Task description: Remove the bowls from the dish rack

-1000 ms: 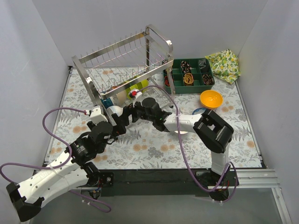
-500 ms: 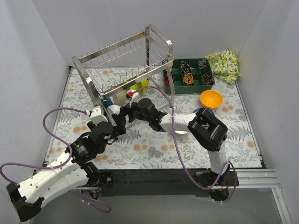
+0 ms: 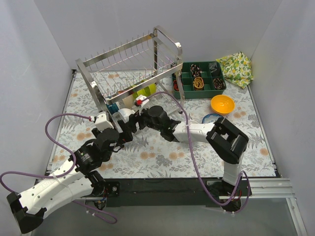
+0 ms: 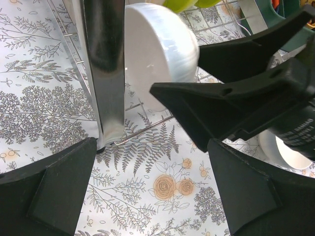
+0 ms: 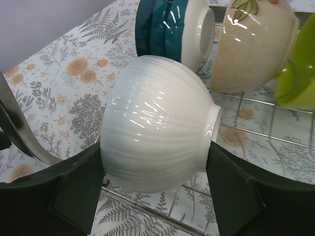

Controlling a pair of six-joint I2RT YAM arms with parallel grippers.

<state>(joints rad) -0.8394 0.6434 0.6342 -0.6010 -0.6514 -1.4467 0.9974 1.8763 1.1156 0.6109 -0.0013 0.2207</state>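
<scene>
The steel dish rack [image 3: 129, 64] stands at the back left. On its lower tier a ribbed white bowl [image 5: 157, 130] lies on its side, and my right gripper [image 5: 157, 155] is shut on it, one finger at the rim side and the other at the foot. Behind it stand a teal-and-white bowl [image 5: 167, 27], a beige bowl [image 5: 256, 44] and a lime green bowl [image 5: 298, 73]. From above, the right gripper [image 3: 132, 116] holds the white bowl [image 3: 124, 113] at the rack's front. My left gripper [image 4: 150, 164] hangs open over the mat beside the rack's front post [image 4: 106, 69].
An orange bowl [image 3: 222, 104] and a blue-patterned bowl [image 3: 210, 117] sit on the floral mat at the right. Another white bowl [image 4: 288, 152] sits under the right arm. A dark green compartment tray [image 3: 198, 79] and a yellow cloth [image 3: 236, 68] lie at the back right.
The right gripper's fingers have narrowed onto the white bowl, and the right forearm has swung slightly. The left arm has stayed still.
</scene>
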